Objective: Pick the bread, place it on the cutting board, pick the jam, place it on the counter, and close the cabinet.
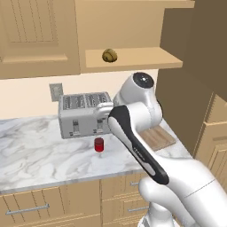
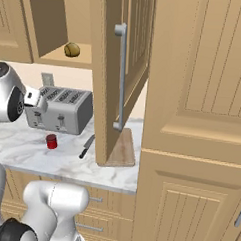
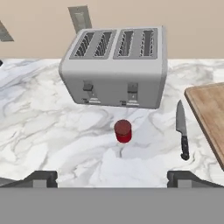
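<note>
1. the cabinet (image 2: 126,67) stood open, its door yet to be closed.
2. the bread (image 1: 109,55) sat on its shelf; fetching it looked next, needing a high reach.
3. the jam (image 3: 123,131) stood on the surface (image 3: 52,131) before the toaster (image 3: 114,65).
4. the claw (image 3: 112,177) hung open, empty.

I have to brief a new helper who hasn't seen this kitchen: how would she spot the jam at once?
Start at the silver four-slot toaster on the marble counter. Just in front of it stands the jam, alone and upright. It is the only red thing there: a small cylinder, unlike the black-handled knife lying flat to its right.
</note>
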Robot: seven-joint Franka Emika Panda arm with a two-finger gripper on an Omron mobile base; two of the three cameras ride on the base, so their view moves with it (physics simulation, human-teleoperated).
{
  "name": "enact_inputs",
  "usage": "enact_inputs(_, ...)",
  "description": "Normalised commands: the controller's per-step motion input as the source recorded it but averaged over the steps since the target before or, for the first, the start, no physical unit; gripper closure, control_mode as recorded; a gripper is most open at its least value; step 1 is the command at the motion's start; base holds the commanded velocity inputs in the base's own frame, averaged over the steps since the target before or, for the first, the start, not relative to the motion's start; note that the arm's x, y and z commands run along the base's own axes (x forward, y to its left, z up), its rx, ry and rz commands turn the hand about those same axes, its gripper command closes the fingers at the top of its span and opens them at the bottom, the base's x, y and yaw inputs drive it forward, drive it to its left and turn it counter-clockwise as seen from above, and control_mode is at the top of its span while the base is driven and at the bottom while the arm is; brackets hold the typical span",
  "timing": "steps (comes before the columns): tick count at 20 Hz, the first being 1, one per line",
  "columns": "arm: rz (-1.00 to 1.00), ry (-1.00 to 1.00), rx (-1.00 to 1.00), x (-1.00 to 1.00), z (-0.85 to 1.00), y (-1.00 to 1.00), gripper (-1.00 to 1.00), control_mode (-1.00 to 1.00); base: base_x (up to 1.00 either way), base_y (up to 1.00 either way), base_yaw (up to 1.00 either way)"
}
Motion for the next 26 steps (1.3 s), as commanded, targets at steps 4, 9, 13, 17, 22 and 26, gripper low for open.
enact_inputs(4,0.02,-0.19,-0.02,0.0,0.34,-0.17,-1.0,-1.0,0.0,0.0,0.0)
enact_inputs(9,0.0,-0.11,0.0,-0.01,0.53,-0.16,-1.0,-1.0,0.0,0.0,0.0)
enact_inputs(13,0.01,-0.05,0.0,0.0,0.53,-0.14,-1.0,-1.0,0.0,0.0,0.0)
enact_inputs(17,0.0,-0.04,0.0,0.0,0.46,-0.16,-1.0,-1.0,0.0,0.0,0.0)
enact_inputs(22,0.0,0.0,0.0,0.0,0.47,-0.03,-1.0,-1.0,0.0,0.0,0.0)
enact_inputs(26,0.0,-0.01,0.0,0.0,0.34,-0.18,-1.0,-1.0,0.0,0.0,0.0)
